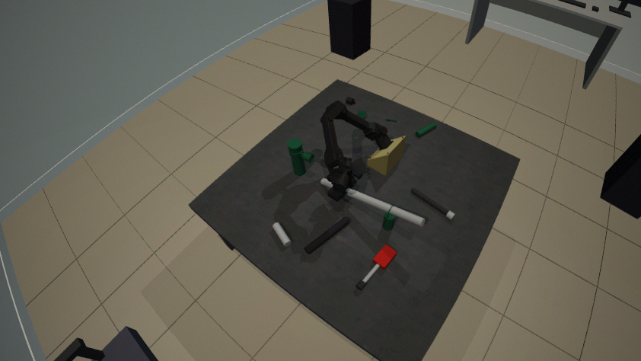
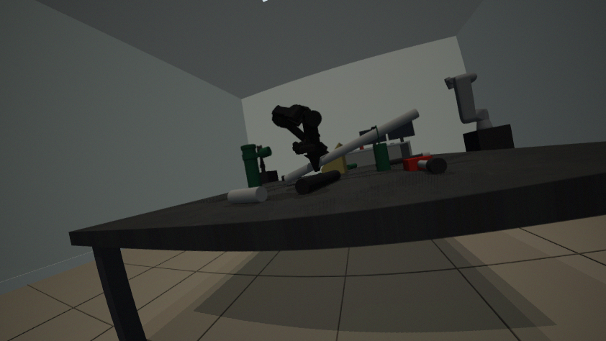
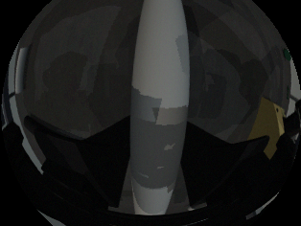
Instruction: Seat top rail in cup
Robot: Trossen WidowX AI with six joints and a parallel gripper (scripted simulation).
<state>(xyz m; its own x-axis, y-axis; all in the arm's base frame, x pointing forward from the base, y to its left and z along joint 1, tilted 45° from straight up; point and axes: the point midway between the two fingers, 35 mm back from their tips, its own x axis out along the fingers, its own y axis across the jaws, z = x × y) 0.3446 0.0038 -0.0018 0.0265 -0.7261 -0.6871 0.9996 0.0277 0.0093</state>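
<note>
The white top rail (image 1: 372,202) (image 2: 398,120) (image 3: 159,78) slants up from the table through the loop cap (image 1: 389,214) (image 2: 376,126) on the small green post (image 1: 388,221) (image 2: 381,157). Its low cut end (image 1: 323,182) (image 2: 288,177) lies near the table top, apart from the rail-end cup (image 1: 308,155) (image 2: 265,151). The cup hangs high on the big green post (image 1: 295,158) (image 2: 250,165), just under its cap. My gripper (image 1: 337,193) (image 2: 315,165) (image 3: 154,120) is shut on the rail close to its low end, reaching down from above.
A yellow wedge (image 1: 387,155) (image 2: 335,162) stands behind the arm. A dark cylinder (image 1: 327,234) (image 2: 317,181), a short white cylinder (image 1: 281,233) (image 2: 247,194), a red paddle (image 1: 384,256), a dark white-tipped rod (image 1: 432,202) and a green cylinder (image 1: 425,129) lie on the black table (image 1: 448,278).
</note>
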